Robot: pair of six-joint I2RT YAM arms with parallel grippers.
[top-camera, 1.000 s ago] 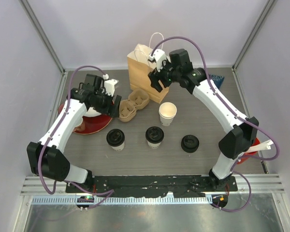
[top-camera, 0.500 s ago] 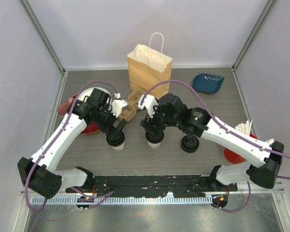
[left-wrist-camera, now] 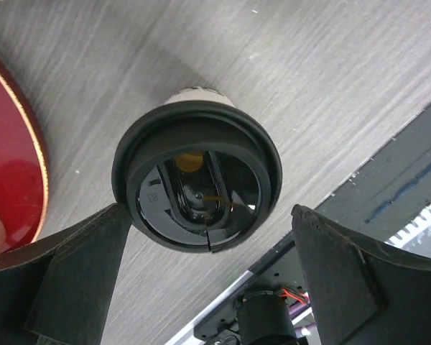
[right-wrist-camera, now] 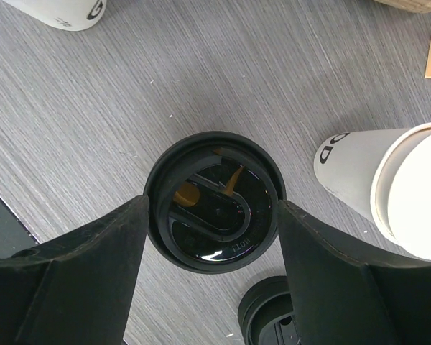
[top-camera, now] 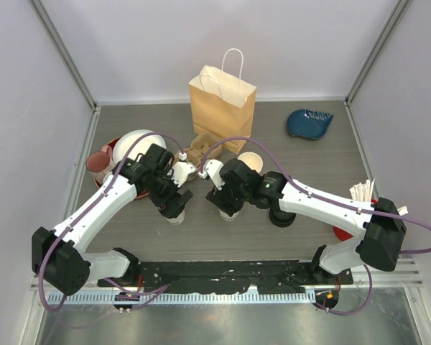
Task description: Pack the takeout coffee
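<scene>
Grey wood-grain table (top-camera: 302,165), white walls around. Reference: brown paper bag (top-camera: 223,108), upright at the back.

Left lidded cup (left-wrist-camera: 197,183): upright on the table, in front of the bag, a little to its left. Left gripper (top-camera: 174,205) over it, jaws wide apart, clear gap to the lid rim on one side only.

Right lidded cup (right-wrist-camera: 214,210): upright, straight in front of the bag. Right gripper (top-camera: 226,203) over it, jaws apart, flanking the lid closely; contact cannot be told.

Unlidded white cup (right-wrist-camera: 388,180) stands between bag and right lidded cup. Cardboard carrier (top-camera: 195,154) at the bag's front-left corner.
</scene>
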